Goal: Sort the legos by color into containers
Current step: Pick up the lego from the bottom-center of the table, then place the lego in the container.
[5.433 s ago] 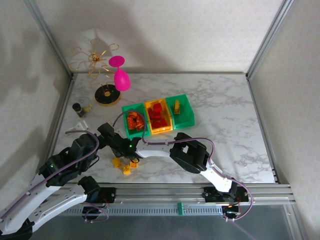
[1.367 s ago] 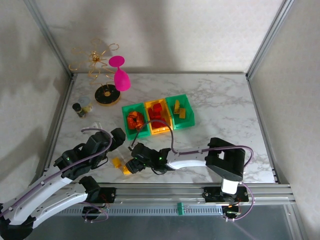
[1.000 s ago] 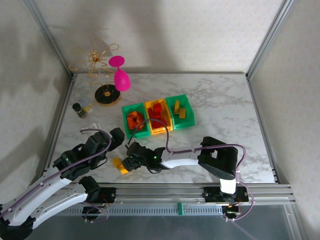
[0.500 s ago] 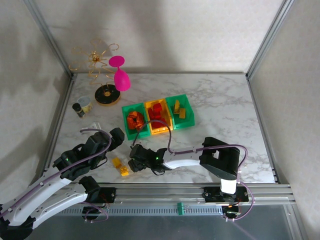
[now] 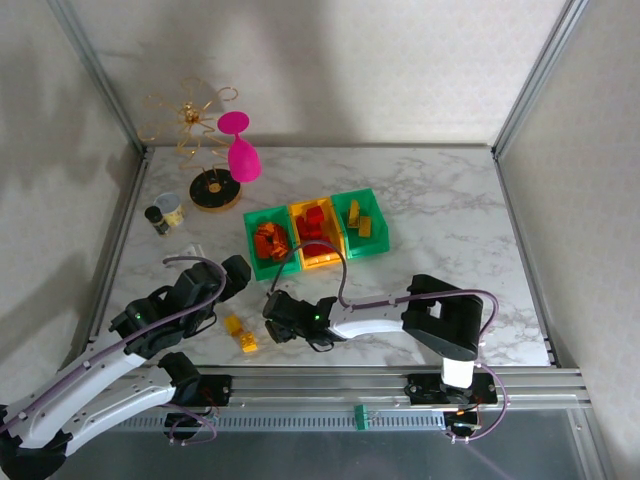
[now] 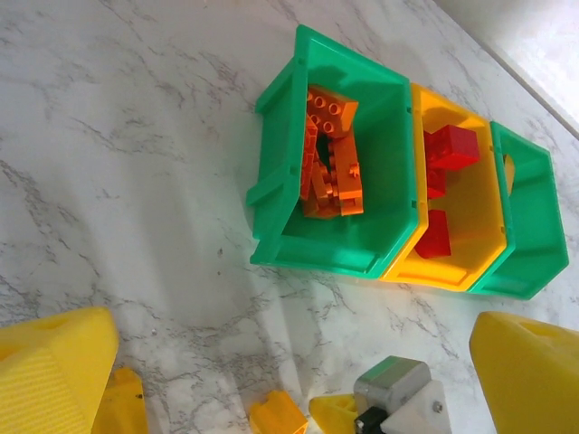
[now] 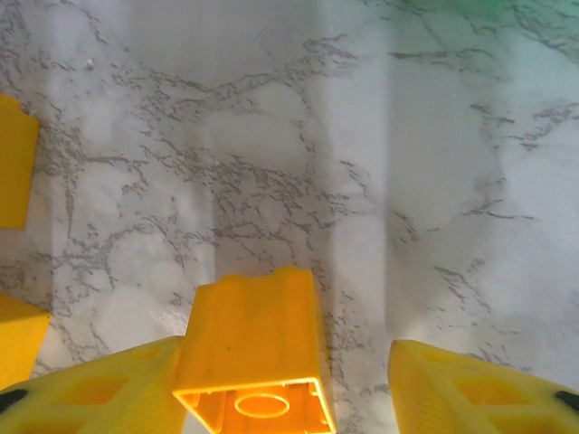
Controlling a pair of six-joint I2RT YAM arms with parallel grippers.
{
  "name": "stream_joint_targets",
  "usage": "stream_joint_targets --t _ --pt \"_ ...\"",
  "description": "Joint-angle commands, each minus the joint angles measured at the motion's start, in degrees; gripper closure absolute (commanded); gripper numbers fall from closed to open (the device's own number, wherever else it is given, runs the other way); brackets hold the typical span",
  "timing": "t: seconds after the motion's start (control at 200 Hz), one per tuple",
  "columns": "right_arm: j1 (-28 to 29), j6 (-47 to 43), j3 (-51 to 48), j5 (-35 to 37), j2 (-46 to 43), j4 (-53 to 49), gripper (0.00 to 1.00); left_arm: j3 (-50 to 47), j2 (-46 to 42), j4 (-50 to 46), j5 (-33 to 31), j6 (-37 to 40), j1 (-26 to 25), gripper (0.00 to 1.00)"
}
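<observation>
Brick [image 7: 258, 362], yellow, hollow underside toward the wrist camera, between the fingers [image 7: 99, 393] of the right claw [image 7: 289, 391], touching one finger with a clear gap to the other: claw half-wide, not clamped. Left claw [image 6: 289, 371] wide, nothing gripped, above the marble table [image 6: 118, 163] near three bins touching in a row: green bin [image 6: 276, 154] with orange bricks [image 6: 330, 167], yellow bin [image 6: 461, 194] with red bricks [image 6: 450, 145], second green bin [image 6: 534, 226] at the far end. Two loose yellow bricks [image 5: 232, 323] on the table just beside the right claw, apart from the bins.
</observation>
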Motion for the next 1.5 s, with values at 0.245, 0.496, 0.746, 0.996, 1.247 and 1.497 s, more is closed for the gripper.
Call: stream_joint_targets --t 0.245,0.496,0.746,0.996,1.247,1.497 --pt "-0.7 0.03 1.2 0.66 -0.04 -1.5 0.61 0.1 -0.33 -0.59 0.41 -2.46 0.49 0.0" --pt "-4.42 0.3 -2.09 0.66 -10.18 -3.75 0.65 0.46 1.01 4.58 4.83 1.16 0.47 0.0" --pt "-16.03 -2.72 -2.15 1.8 -19.41 -9.38 0.65 0.19 4.59 10.36 9.73 4.35 0.39 0.0" --pt "-31.63 -6.01 3.59 2.2 -18.04 -13.43 0.65 0.6 10.93 16.42 13.87 6.52 0.14 0.0" --pt "-40.98 -10.18 11.48 1.12 -8.06 -12.66 0.65 1.95 16.39 20.78 13.96 7.67 -0.04 0.0" --pt "-43.59 -12.26 18.85 1.69 0.07 -12.37 0.55 2.23 18.6 20.75 12.44 7.99 -0.13 0.0"
